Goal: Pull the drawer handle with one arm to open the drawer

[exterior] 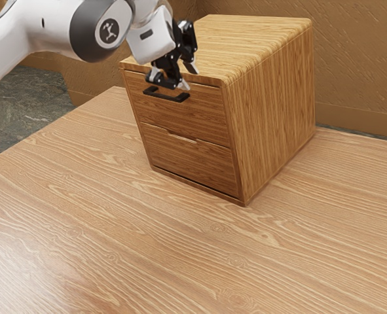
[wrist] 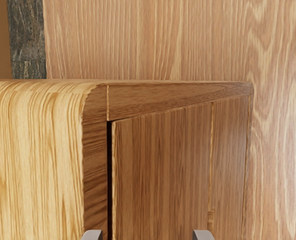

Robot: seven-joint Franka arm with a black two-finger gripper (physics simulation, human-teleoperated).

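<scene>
A wooden cabinet (exterior: 272, 98) stands on the wooden table, with two drawers in its front. The top drawer (exterior: 180, 111) looks shut and carries a black bar handle (exterior: 166, 95). My black gripper (exterior: 168, 82) hangs just above that handle, at the cabinet's upper front edge, open, with nothing between its fingers. In the wrist view two grey fingertips (wrist: 91, 234) stand apart over the top drawer's front (wrist: 163, 170), beside the cabinet's top (wrist: 37, 160).
The lower drawer (exterior: 190, 157) sits shut under the top one. The wooden table (exterior: 147, 248) stretches wide in front of the cabinet. A brown wall (exterior: 357, 59) stands behind, and grey stone floor (exterior: 23, 98) lies at the exterior view's left.
</scene>
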